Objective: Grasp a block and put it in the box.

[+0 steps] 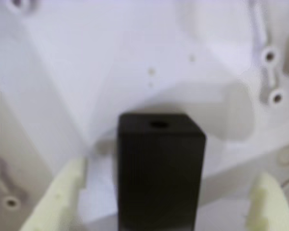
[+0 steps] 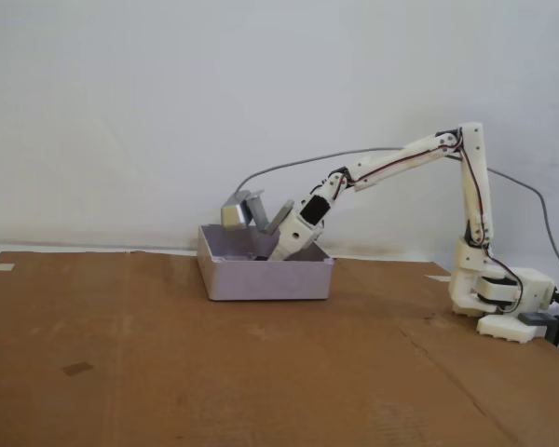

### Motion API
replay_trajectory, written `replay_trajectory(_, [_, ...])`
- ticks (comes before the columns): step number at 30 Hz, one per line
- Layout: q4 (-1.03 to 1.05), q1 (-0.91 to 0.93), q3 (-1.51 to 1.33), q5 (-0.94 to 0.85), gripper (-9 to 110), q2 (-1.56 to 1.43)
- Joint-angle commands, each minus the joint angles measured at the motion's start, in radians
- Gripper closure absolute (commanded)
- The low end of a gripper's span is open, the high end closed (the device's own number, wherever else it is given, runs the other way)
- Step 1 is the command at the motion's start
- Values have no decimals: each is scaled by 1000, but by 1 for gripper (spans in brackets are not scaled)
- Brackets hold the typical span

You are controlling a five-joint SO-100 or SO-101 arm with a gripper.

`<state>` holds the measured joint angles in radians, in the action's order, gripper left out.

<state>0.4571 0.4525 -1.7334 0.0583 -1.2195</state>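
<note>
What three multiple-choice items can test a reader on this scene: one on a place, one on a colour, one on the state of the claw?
1. Where does the claw reach?
A. into the box
B. onto the bare cardboard
C. up beside the wall

2. What colour is the block?
A. red
B. black
C. yellow

3. How do the fingers stand?
A. pressed on the block
B. shut with nothing between
C. apart, gaps beside the block

Key: 1 A, the fixed view shows the arm tip inside the box walls. 2 B, the wrist view shows a black block. 3 C, pale surface shows on both sides of the block.
</note>
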Motion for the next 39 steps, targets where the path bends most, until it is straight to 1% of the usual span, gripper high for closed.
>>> replay_trajectory(1, [-35, -11, 149, -6, 60, -186])
replay_trajectory(21, [-35, -34, 161, -8, 60, -377])
replay_trajectory(26, [-34, -71, 155, -6, 60, -419])
replay_trajectory(39, [-34, -233, 161, -5, 61, -460])
